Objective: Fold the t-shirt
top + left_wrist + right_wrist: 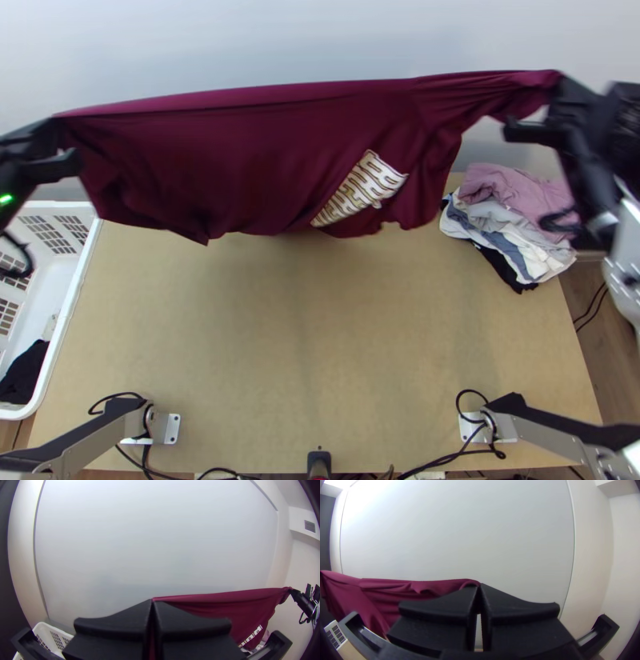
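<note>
One maroon t-shirt, one white basket, one dark cloth bundle inside, one pile of clothes, one counter

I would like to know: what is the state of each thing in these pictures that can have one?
T-shirt: stretched between both hands, lower part hanging, not folded.
Left hand: shut on one upper end of the shirt.
Right hand: shut on the opposite upper end.
Clothes pile: stacked, somewhat uneven.
Basket: open-topped, dark cloth inside.
</note>
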### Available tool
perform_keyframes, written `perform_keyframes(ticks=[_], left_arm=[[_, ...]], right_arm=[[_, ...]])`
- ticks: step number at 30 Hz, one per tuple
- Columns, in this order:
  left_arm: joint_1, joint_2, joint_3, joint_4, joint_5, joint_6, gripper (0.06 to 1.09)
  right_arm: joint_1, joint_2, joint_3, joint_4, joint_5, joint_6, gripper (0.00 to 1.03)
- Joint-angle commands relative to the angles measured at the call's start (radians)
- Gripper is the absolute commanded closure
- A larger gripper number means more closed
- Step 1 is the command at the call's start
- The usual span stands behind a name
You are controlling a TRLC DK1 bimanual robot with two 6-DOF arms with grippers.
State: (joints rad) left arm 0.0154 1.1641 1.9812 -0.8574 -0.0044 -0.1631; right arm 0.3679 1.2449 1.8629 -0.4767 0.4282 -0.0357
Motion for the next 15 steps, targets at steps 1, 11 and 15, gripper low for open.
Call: perform_keyframes(ticks=[1, 11, 15], left_arm=[[0.011, -0.046, 0.173, -0.157, 0.130, 0.023, 1.05], [0.003, -0.205, 0.229, -0.262, 0.215, 0.066, 1.05], [-0.005, -0.247, 0.231, -0.325, 0.234, 0.070, 1.05]], right_arm=[[0.034, -0.186, -0.048, 0.069, 0.034, -0.124, 1.00], [0.039, -0.380, -0.031, 0.029, 0.030, -0.244, 1.00], [0.037, -0.427, -0.016, -0.080, 0.029, -0.237, 1.00]])
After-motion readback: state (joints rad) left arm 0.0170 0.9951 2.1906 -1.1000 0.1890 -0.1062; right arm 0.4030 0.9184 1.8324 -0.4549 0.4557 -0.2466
